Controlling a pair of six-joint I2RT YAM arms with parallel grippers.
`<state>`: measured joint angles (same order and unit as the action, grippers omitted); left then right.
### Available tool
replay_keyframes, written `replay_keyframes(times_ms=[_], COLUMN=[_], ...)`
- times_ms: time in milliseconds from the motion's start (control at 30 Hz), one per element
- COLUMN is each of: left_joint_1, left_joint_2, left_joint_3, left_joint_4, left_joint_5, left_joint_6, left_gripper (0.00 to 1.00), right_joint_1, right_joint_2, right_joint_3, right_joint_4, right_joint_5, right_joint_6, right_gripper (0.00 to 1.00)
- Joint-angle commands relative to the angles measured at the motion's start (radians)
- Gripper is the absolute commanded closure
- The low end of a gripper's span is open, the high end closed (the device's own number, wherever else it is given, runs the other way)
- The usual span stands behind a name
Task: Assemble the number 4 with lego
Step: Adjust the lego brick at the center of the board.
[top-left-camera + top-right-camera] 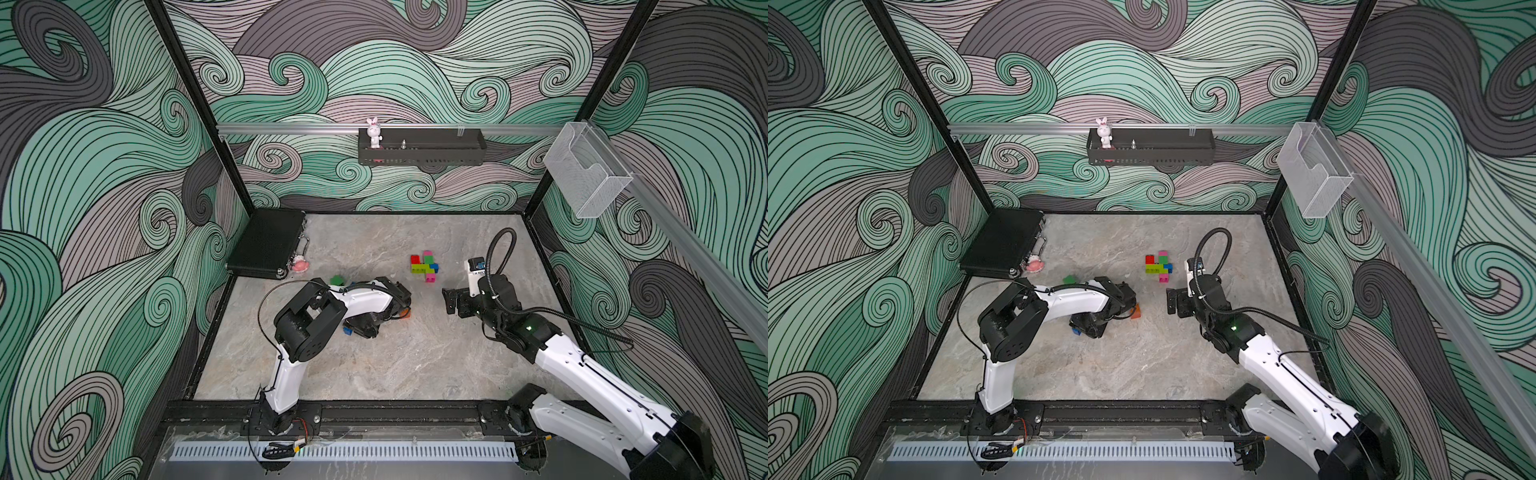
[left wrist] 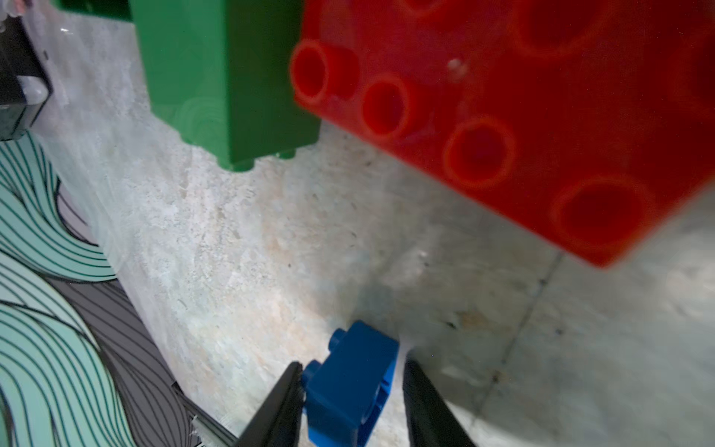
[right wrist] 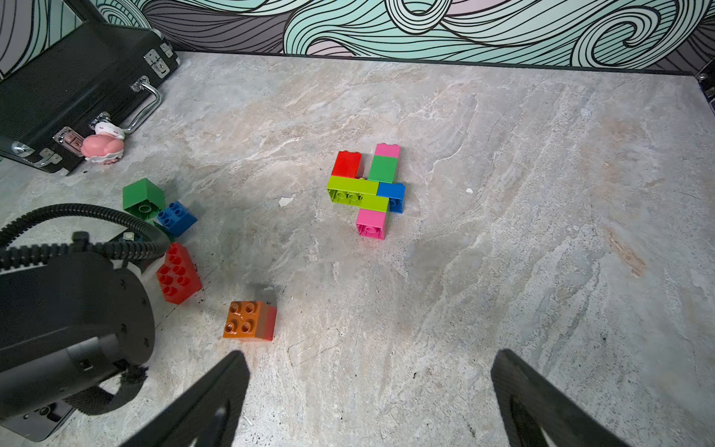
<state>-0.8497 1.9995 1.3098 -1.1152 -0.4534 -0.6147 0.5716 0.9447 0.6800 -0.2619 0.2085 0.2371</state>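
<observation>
A flat cluster of joined lego (image 1: 424, 268) (image 1: 1158, 268) (image 3: 367, 189) in red, pink, green, lime and blue lies mid-table. My left gripper (image 2: 353, 363) (image 1: 365, 328) is low over the table with a small blue brick (image 2: 348, 391) (image 1: 348, 331) between its fingers. One finger touches the studs; the other stands off with a gap. Beyond it lie a red brick (image 2: 503, 116) (image 3: 178, 273) and a green brick (image 2: 228, 77) (image 3: 143, 197). Another blue brick (image 3: 176, 218) and an orange brick (image 3: 249, 321) (image 1: 1136, 311) lie loose. My right gripper (image 3: 370, 354) (image 1: 451, 301) is wide open and empty.
A black case (image 1: 266, 245) with a pink toy (image 1: 299, 264) beside it sits at the back left. A black shelf (image 1: 422, 160) holding a rabbit figure (image 1: 374, 132) hangs on the back wall. A clear box (image 1: 586, 170) is on the right rail.
</observation>
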Motion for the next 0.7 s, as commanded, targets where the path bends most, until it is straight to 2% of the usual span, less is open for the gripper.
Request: replay_keyframes(times_ms=[0,200,533,667], left_joint_1=[-0.007,-0.016,-0.047,-0.084], left_joint_2=[-0.047,-0.018,0.043,0.077], left_joint_3=[0.041,0.055,0.070,0.118], left_joint_4=[0.019,-0.018,-0.076,-0.118], left_joint_5=[0.081,0.076,-0.001,-0.024], left_joint_6=[0.018,0.017,-0.002,-0.008], left_gripper=[0.61,0.74,0.80,0.82], right_joint_1=[-0.005,-0.005,-0.004,-0.005], right_joint_2=[-0.003,-0.007,-0.006,-0.007], right_joint_3=[0.011,0.010,0.011,0.012], right_joint_4=[0.003,0.004,0.003,-0.004], right_joint_5=[-0.001,0.003,0.001,0.003], right_joint_6=[0.002,-0.005,-0.010,-0.020], right_gripper=[0.01,0.01,0.01,0.01])
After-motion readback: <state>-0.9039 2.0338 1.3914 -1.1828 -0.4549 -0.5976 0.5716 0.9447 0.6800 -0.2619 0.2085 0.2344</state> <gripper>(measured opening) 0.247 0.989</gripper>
